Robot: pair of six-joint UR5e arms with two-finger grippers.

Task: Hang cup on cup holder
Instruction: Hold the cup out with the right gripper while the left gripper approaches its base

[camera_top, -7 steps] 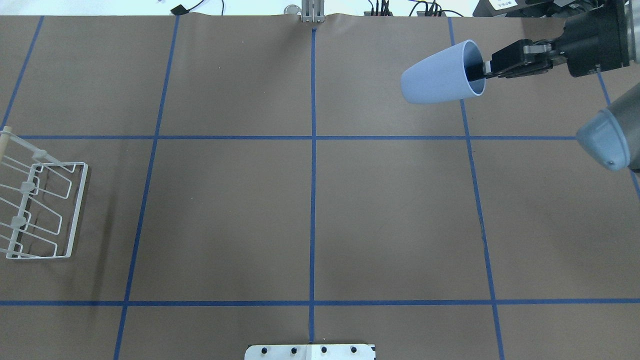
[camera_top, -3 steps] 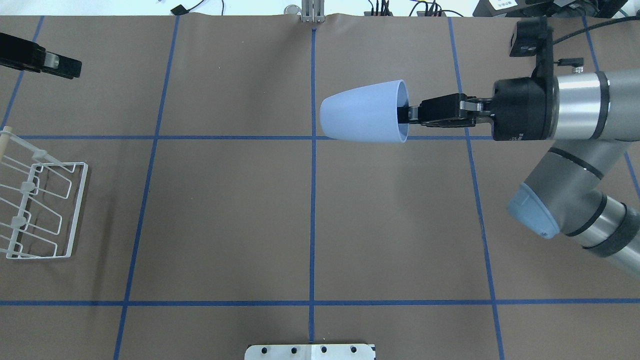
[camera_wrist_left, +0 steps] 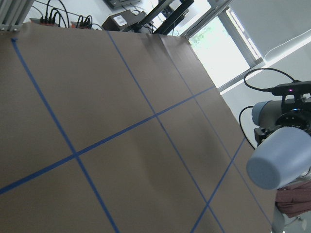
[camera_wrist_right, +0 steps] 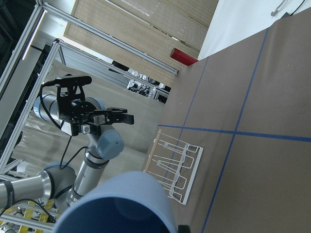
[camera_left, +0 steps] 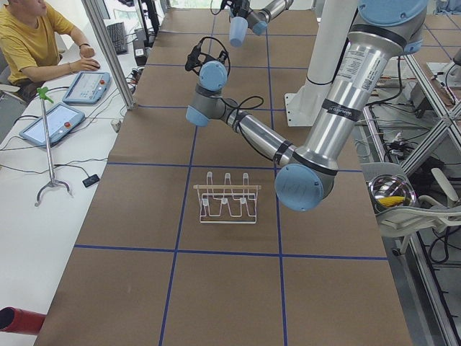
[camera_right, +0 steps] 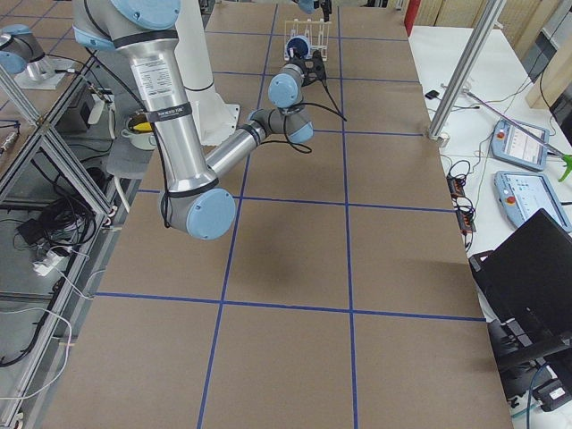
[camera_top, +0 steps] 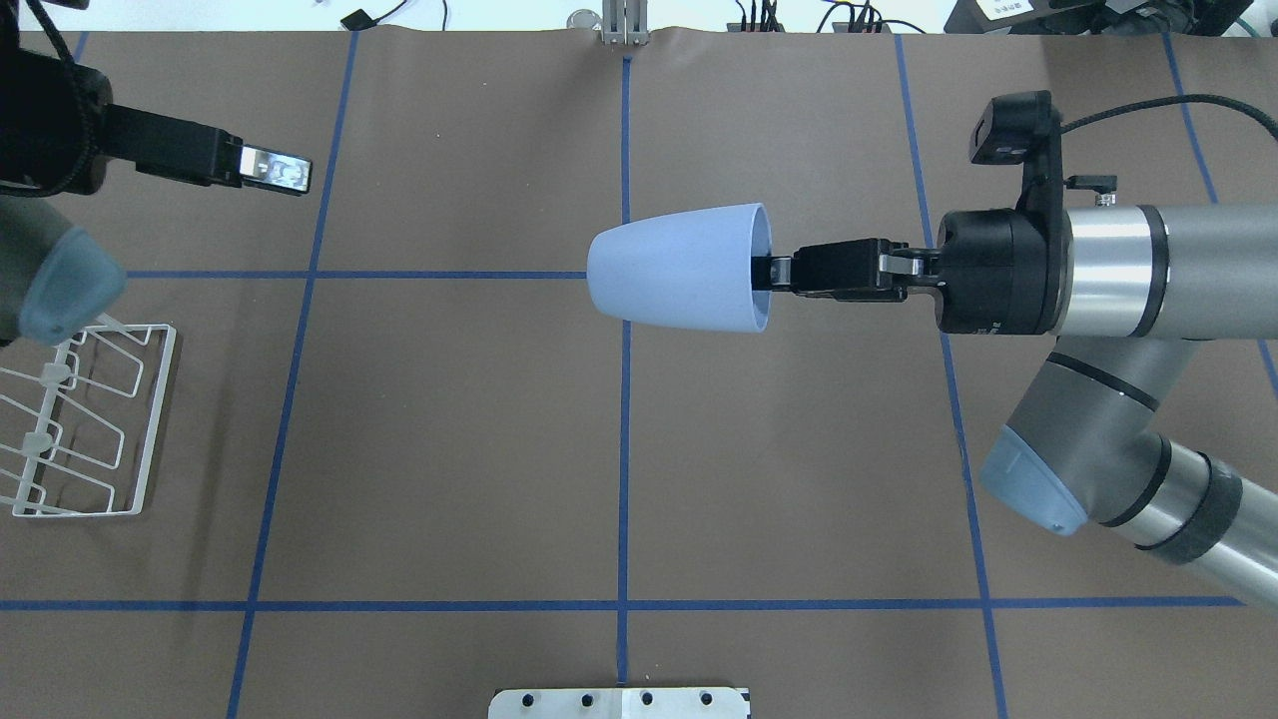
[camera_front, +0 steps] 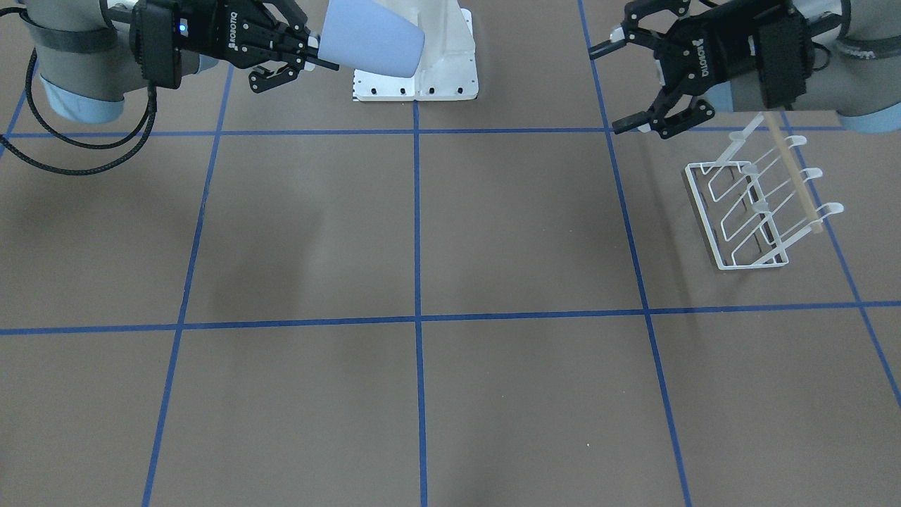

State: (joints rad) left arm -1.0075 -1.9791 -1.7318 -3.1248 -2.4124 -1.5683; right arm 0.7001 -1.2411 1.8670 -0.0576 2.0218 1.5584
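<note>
**Light blue tumbler being carried sideways above the table's middle**

The jaws of the right gripper (camera_top: pixel 774 272) are pinching the rim of the plain light blue plastic tumbler (camera_top: pixel 674 265), one finger reaching inside its mouth; the tumbler is hanging horizontally over the brown paper-covered table (camera_top: pixel 449 449), rounded base pointing toward the robot's left, across the central blue tape line; the small white wire rack with a light wooden rod (camera_top: pixel 155 419) is standing on the table's far left side, well apart from the tumbler; the left gripper (camera_front: pixel 604 90) is hovering near the rack, jaws spread wide, holding nothing.

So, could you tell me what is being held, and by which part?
The right hand holds the cup by its rim, one finger inside. The left hand is open, empty.
</note>
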